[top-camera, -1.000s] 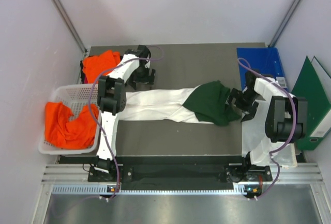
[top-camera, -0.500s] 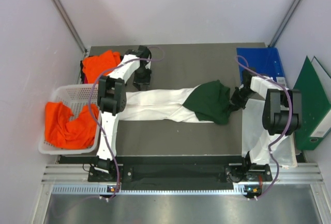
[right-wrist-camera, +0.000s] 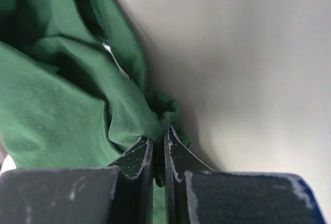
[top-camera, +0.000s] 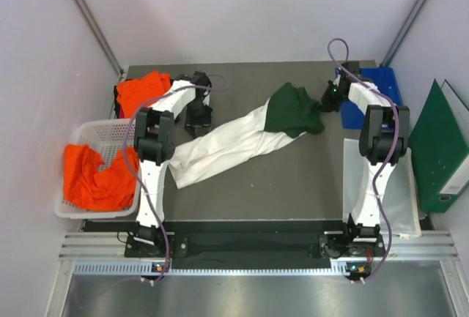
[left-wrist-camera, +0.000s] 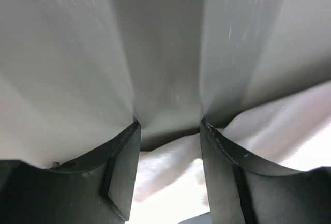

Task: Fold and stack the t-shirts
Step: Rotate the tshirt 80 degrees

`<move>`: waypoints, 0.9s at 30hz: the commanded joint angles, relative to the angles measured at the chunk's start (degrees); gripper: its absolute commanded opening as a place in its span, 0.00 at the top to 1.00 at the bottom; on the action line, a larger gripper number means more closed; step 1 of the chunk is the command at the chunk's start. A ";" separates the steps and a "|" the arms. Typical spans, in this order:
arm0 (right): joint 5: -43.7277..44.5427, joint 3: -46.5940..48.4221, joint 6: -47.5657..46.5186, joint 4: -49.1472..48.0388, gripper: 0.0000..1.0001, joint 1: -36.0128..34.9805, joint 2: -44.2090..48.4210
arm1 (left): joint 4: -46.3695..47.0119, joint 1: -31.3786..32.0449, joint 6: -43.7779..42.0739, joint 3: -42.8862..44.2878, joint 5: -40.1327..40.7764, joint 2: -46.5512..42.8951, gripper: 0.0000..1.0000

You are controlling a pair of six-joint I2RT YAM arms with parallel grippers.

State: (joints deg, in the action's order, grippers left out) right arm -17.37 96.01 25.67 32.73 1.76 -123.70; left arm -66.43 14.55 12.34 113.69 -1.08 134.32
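The right gripper (right-wrist-camera: pixel 159 140) is pinched together on a bunched fold of dark green cloth, and its two fingers (right-wrist-camera: pixel 135 158) have almost no gap between them. From above, this gripper (top-camera: pixel 327 99) is near the far right corner of the worktop, and it grips the outer edge of the green sleeve (top-camera: pixel 294 110). The right arm (top-camera: pixel 377 138) reaches up to it from the near edge.

The left gripper (left-wrist-camera: pixel 169 127) has its fingers (left-wrist-camera: pixel 121 167) well apart. White cloth shows in the gap between them and to the right, but I cannot tell whether it touches either finger. From above, this gripper (top-camera: pixel 197 118) is in the far left part of the worktop, just over the upper edge of the white cloth.

The white and green shirt (top-camera: pixel 227 141) lies as a long band slanting across the middle of the worktop. Its white end is toward the near left and its green end toward the far right.

An orange shirt (top-camera: pixel 141 90) lies crumpled at the far left corner. More orange cloth (top-camera: pixel 94 179) fills a white basket (top-camera: pixel 110 131) against the left edge. A blue tray (top-camera: pixel 379 85) sits at the far right corner, behind the right gripper. A green folder (top-camera: pixel 438 150) leans beyond the right edge. A pale flat sheet (top-camera: pixel 405 203) lies along the near right edge, under the right arm.
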 commanded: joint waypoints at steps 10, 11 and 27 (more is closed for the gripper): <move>-2.06 33.27 7.18 -20.85 0.95 -5.01 -19.73 | -1.60 4.43 3.75 -19.45 -28.04 -6.52 0.36; -1.88 33.45 7.81 -22.26 0.94 -5.10 -20.35 | -0.20 4.70 3.92 -20.86 -29.49 -7.14 0.36; 8.15 -10.79 -3.01 -17.89 0.00 -5.72 26.20 | -4.41 3.21 9.02 -12.26 0.38 -14.78 0.01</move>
State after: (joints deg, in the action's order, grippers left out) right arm -8.97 96.23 23.68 16.10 -4.01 -115.39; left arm -71.05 18.04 19.44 99.53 -5.93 124.88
